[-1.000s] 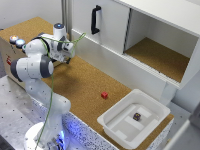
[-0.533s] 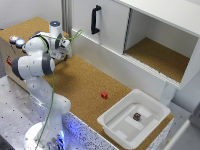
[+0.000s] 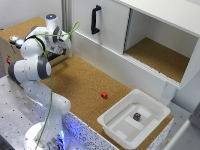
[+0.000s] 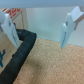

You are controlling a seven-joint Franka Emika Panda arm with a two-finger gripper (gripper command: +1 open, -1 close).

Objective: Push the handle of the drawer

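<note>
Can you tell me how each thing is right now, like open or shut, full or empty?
gripper: open, holding nothing.
white door: open.
cork-lined shelf: open at the front, empty.
white tray: holds one small dark thing.
red block: lying loose on the cork table.

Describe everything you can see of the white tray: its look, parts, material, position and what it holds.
The tray is white, looks like plastic, and is roughly rectangular with raised walls and a shallow stepped floor. It sits flat on the cork surface near that surface's corner, on the exterior view's right, below the open cabinet shelf. One small dark object lies inside it. A small red block lies on the cork close by, not touching.
</note>
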